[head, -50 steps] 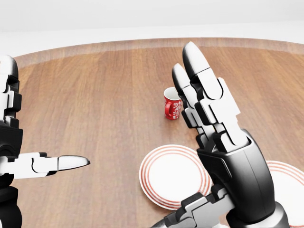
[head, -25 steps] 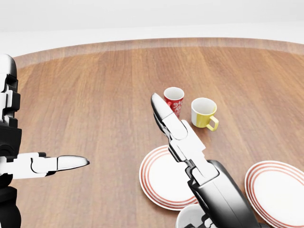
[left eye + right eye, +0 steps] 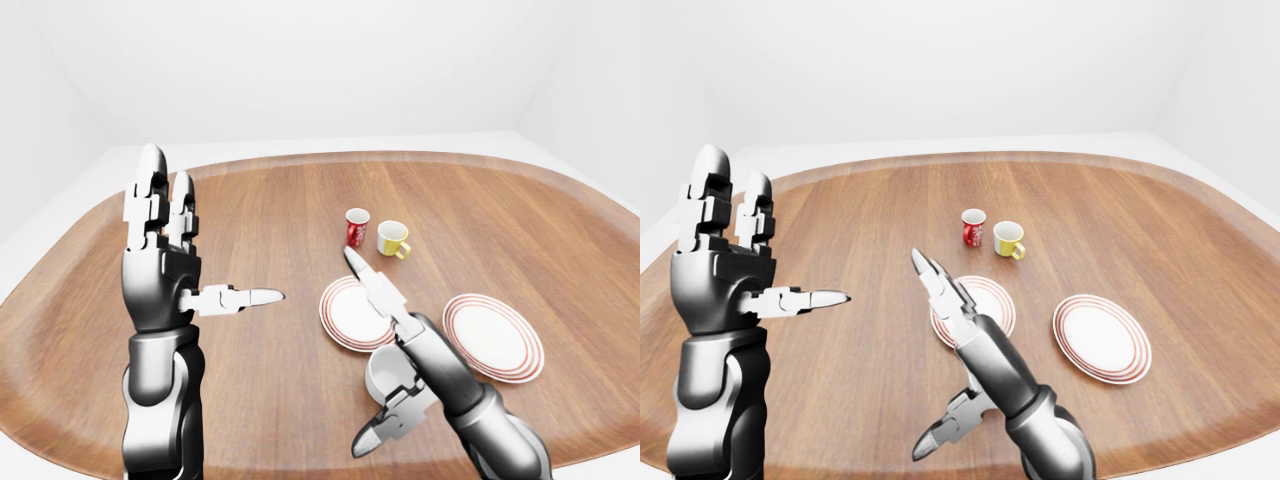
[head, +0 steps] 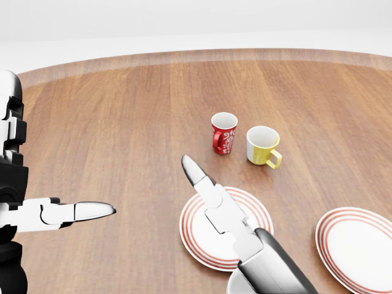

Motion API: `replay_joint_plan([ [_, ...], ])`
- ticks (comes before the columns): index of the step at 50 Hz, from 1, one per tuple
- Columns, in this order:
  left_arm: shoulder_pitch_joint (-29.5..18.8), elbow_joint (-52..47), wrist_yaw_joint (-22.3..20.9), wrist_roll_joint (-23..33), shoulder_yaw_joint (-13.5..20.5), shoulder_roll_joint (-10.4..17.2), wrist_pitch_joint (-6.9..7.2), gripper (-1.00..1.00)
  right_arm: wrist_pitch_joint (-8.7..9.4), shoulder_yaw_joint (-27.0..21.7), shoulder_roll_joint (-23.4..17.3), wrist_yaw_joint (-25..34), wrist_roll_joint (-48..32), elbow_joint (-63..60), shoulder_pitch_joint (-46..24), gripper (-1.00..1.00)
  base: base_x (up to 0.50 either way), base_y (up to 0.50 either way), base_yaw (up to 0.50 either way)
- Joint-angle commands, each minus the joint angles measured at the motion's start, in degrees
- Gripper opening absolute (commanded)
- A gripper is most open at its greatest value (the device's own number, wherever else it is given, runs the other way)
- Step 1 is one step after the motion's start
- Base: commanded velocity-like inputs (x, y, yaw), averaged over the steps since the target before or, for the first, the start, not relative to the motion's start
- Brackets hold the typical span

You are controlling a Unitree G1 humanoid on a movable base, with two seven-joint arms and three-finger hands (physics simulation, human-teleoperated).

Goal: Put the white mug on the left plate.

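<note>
At 5 o'clock of the left plate (image 3: 338,318), in the left-eye view, the white mug (image 3: 381,376) is standing upright on the wooden surface (image 3: 270,215), just off the plate's rim and not yet on it. My right hand (image 3: 415,345) is lying over and beside the mug, fingers stretched straight toward 11 o'clock across the plate, thumb hanging apart below. It is released, not clenched on anything; whether the palm is touching the mug I cannot tell.

Change noted: a second ago this hand was standing upright in the head view, hiding the yellow mug (image 4: 263,146). It has been tipping down and drawing toward the view's bottom edge since. Now both the yellow mug and the red mug (image 4: 223,133) are showing clear, at 1 and 12 o'clock of the left plate, and the white mug's rim is creeping in at the bottom edge. The things themselves are not shifting.

My left hand (image 3: 160,270) is holding where it was at 9 o'clock, raised, fingers spread, grasping nothing. The right plate (image 3: 495,338) is lying at 3 o'clock, well apart from the left one.

Judgement: I am settling into the approach, not carrying yet. Fingers are overshooting the mug; they are needing to curl round its wall before any lift toward 11 o'clock.
</note>
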Motion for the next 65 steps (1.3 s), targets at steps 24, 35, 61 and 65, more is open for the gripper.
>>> replay_joint_plan([
  [24, -0.06, -0.18, -0.06, -0.14, 0.15, 0.03, 0.00, 0.97, 0.00, -5.44, 3.22, 9.26, -15.63, 5.25, -1.28, 1.00, 0.00, 0.00, 0.00],
  [35, 0.18, -0.21, -0.12, -0.02, 0.01, -0.02, 0.00, 0.97, 0.00, -8.53, 4.78, 11.46, -17.16, 6.87, -2.34, 1.00, 0.00, 0.00, 0.00],
  [61, -0.17, -0.24, -0.02, -0.33, 0.43, 0.16, 0.00, 0.97, 0.00, -10.91, 5.57, 12.51, -20.26, 9.96, -1.58, 1.00, 0.00, 0.00, 0.00],
  [65, -0.36, -0.49, 0.03, -0.39, 0.46, 0.23, 0.00, 0.97, 0.00, -11.39, 5.56, 12.48, -21.08, 11.10, -1.80, 1.00, 0.00, 0.00, 0.00],
])
